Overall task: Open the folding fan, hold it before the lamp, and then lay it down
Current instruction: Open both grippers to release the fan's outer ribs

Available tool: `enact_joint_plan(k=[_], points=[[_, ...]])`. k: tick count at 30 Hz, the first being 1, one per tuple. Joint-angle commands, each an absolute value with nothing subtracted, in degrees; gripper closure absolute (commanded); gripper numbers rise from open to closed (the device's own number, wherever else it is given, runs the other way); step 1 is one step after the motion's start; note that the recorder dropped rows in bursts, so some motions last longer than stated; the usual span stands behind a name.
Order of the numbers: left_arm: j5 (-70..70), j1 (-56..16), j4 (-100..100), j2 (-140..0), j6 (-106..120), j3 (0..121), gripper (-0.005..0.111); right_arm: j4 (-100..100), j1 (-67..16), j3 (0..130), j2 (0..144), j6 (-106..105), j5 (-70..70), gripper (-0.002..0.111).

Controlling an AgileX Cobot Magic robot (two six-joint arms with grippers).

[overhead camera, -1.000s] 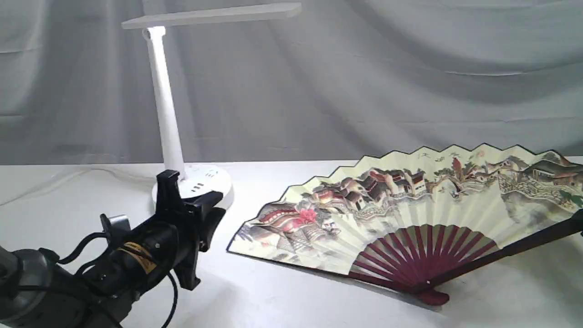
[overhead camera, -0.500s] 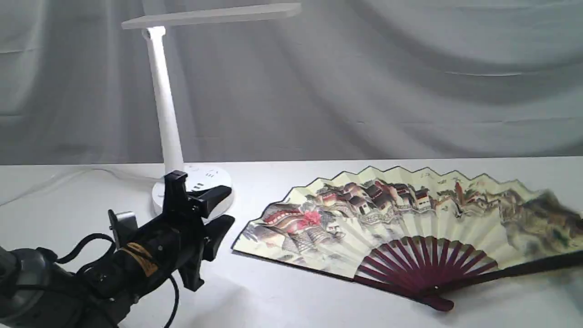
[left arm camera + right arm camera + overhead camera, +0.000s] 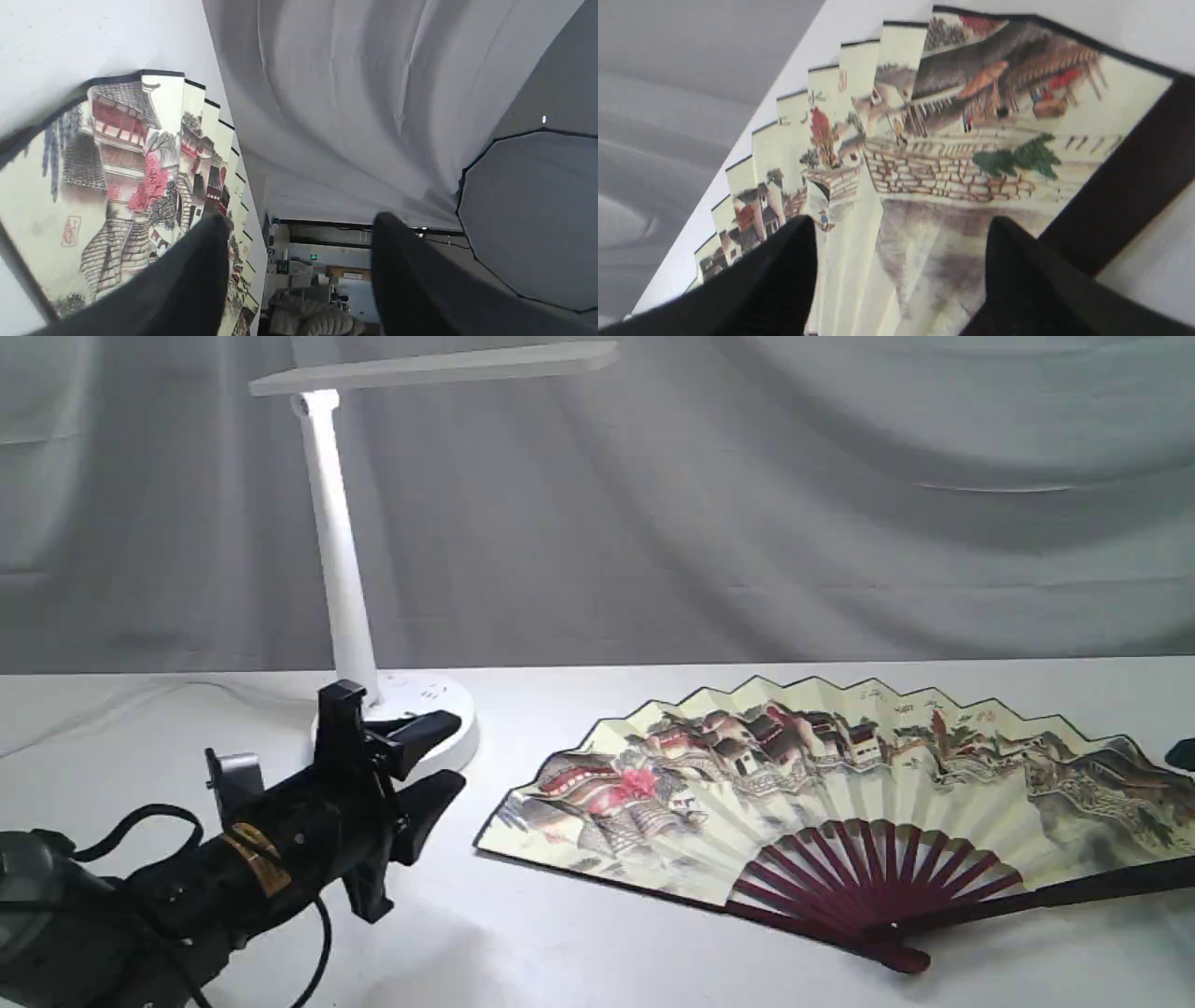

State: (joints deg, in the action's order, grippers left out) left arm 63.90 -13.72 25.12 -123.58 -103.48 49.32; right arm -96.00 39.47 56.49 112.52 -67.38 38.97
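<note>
The left claw hovers over the front left of the counter. Its 2 jaws are spread wide with nothing between them. Just behind its tips, the white desk lamp stands upright near the back edge. The folding fan lies flat and fully spread on the counter's right half, pivot toward the front edge, apart from the lamp. The right claw hangs above the fan's right end, jaws wide apart, gripping nothing.
</note>
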Motion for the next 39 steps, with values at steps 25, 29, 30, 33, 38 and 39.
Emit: enact_joint_plan(k=[25,29,30,33,38,39], points=[[5.96,-11.97,49.7,-97.92,-105.82,49.63,0.068,-60.56,29.94,56.96,99.79,-42.14,41.81,0.061],[-2.16,-11.97,54.45,-96.49,-105.82,49.63,0.068,-45.61,26.72,60.55,99.79,-31.41,42.85,0.065],[-4.19,-11.97,55.26,-95.97,-105.72,49.63,0.068,-41.94,26.04,61.57,99.79,-29.18,43.33,0.065],[-8.31,-11.97,56.27,-95.19,-104.14,49.63,0.069,-30.51,23.65,65.22,99.79,-21.39,45.39,0.066],[-14.0,-11.97,56.0,-94.36,-94.83,50.39,0.082,-22.48,19.58,67.19,99.79,-15.98,45.11,0.067],[-15.24,-11.97,55.43,-94.11,-91.5,50.65,0.087,-21.84,18.93,67.29,99.79,-15.98,44.69,0.067]])
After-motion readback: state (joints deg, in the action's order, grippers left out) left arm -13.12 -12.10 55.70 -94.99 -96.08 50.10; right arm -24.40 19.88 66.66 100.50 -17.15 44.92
